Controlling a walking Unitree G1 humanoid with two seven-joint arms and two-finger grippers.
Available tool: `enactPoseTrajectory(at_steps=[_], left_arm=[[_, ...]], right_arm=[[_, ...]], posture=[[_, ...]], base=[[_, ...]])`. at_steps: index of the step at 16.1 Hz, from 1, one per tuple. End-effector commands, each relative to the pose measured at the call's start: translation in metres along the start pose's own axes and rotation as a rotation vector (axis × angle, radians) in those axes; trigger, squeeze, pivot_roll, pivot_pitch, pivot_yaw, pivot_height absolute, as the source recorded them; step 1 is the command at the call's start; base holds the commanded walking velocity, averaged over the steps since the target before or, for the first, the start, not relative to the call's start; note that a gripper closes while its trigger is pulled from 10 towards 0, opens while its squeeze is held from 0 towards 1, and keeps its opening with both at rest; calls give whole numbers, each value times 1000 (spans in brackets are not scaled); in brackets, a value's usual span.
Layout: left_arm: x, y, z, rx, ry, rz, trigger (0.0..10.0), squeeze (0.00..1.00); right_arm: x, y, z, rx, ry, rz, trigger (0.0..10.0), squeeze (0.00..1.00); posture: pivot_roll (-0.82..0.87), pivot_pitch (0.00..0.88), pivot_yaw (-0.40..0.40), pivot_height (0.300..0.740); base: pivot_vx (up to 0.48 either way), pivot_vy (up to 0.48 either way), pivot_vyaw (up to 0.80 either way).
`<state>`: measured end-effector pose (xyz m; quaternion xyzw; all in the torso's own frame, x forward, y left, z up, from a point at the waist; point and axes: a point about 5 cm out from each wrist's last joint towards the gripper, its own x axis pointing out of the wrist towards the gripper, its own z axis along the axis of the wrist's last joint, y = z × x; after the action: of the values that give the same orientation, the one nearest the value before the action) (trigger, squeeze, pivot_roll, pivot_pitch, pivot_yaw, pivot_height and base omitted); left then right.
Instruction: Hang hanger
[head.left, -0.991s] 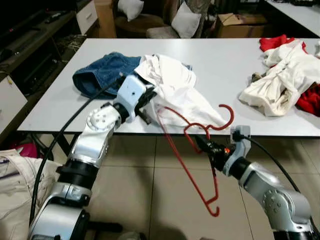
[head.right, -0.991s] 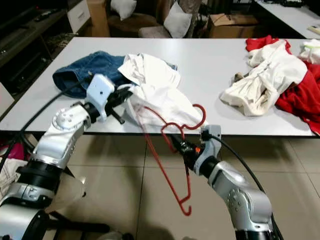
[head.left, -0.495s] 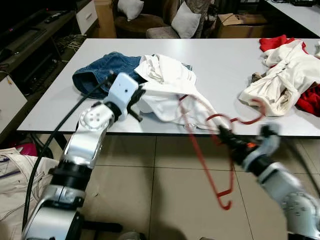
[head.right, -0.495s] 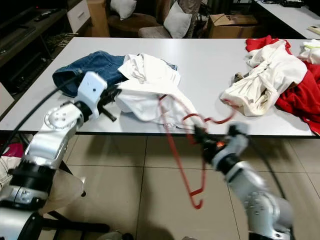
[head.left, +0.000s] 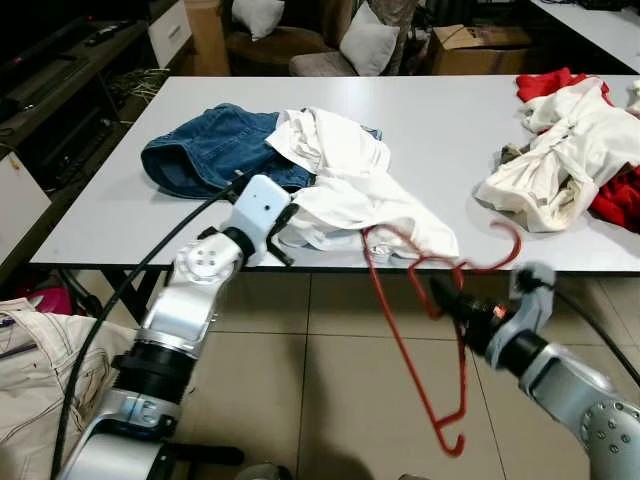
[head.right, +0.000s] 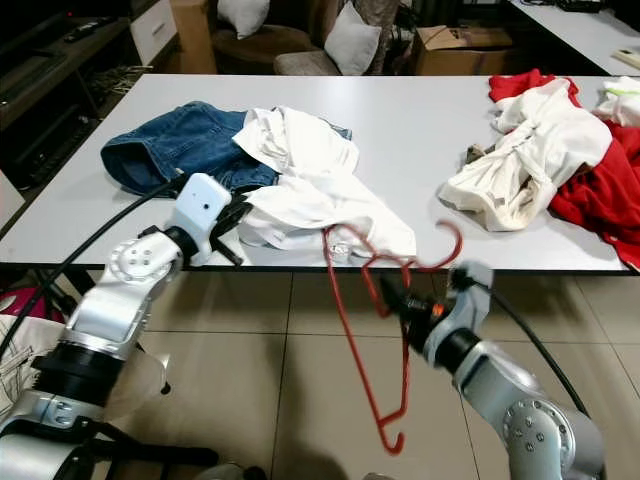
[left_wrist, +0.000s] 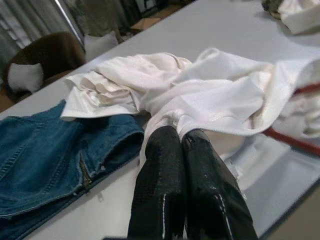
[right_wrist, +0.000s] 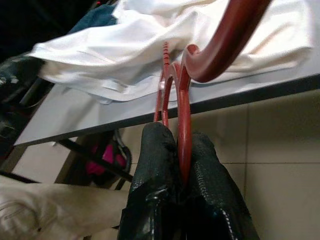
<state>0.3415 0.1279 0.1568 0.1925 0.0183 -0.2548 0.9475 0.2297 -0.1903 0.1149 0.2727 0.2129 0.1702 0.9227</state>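
A red hanger (right_wrist: 220, 47) hangs in front of the table's front edge, hook pointing up to the right and its long body dropping toward the floor. My right gripper (head.left: 441, 293) is shut on it just below the hook. The hanger's upper left end touches the hem of the white shirt (head.left: 345, 185), which lies crumpled on the grey table (head.left: 450, 120). My left gripper (head.left: 284, 224) is at the shirt's near left edge, with its fingers (left_wrist: 165, 165) pressed together and the tips pinching a fold of the white cloth.
Blue jeans (head.left: 205, 150) lie left of the shirt. A heap of white and red clothes (head.left: 565, 150) sits at the table's right end. Chairs with cushions (head.left: 370, 45) and a cardboard box (head.left: 480, 45) stand behind. Beige cloth (head.left: 30, 370) lies on the floor, left.
My right gripper swung the hanger to the right, and its upper end now meets the shirt hem. The left gripper sank a little at the shirt's edge.
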Motion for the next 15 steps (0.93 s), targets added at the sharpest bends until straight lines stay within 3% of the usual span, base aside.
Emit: enactPoseTrajectory(at_steps=[1,3,4,5,7,10,13,15], left_arm=[[0,12,8,15,-28,57,0,0],[-2,19,10,24,-38,87,0,0],[-6,21,10,47,-35,77,0,0],[-7,21,9,54,-31,75,0,0],[-12,20,4,76,-9,43,0,0],[-10,3,9,80,-54,-42,0,0],[-3,-22,16,73,-118,-152,0,0],[-5,-30,16,111,-118,-205,0,0]], right_arm=[[-3,-2,5,-1,-10,-31,10000,0],[-6,-5,11,21,-47,-49,10000,0],[-6,-9,21,77,-149,-64,10000,0],[-6,-10,24,90,-171,-67,10000,0],[-5,-11,40,233,-328,-53,10000,0],[7,-9,41,404,-375,-4,10000,0],[36,3,38,556,-378,77,10000,0],[51,2,46,702,-450,64,10000,0]], posture=[[-228,0,57,740],[-230,0,59,740],[-229,0,57,740],[-227,0,56,740],[-219,0,52,740],[-213,0,52,740],[-211,0,62,740],[-197,0,63,740]], base=[[0,0,0],[0,0,0],[0,0,0],[0,0,0],[0,0,0],[0,0,0],[0,0,0],[0,0,0]])
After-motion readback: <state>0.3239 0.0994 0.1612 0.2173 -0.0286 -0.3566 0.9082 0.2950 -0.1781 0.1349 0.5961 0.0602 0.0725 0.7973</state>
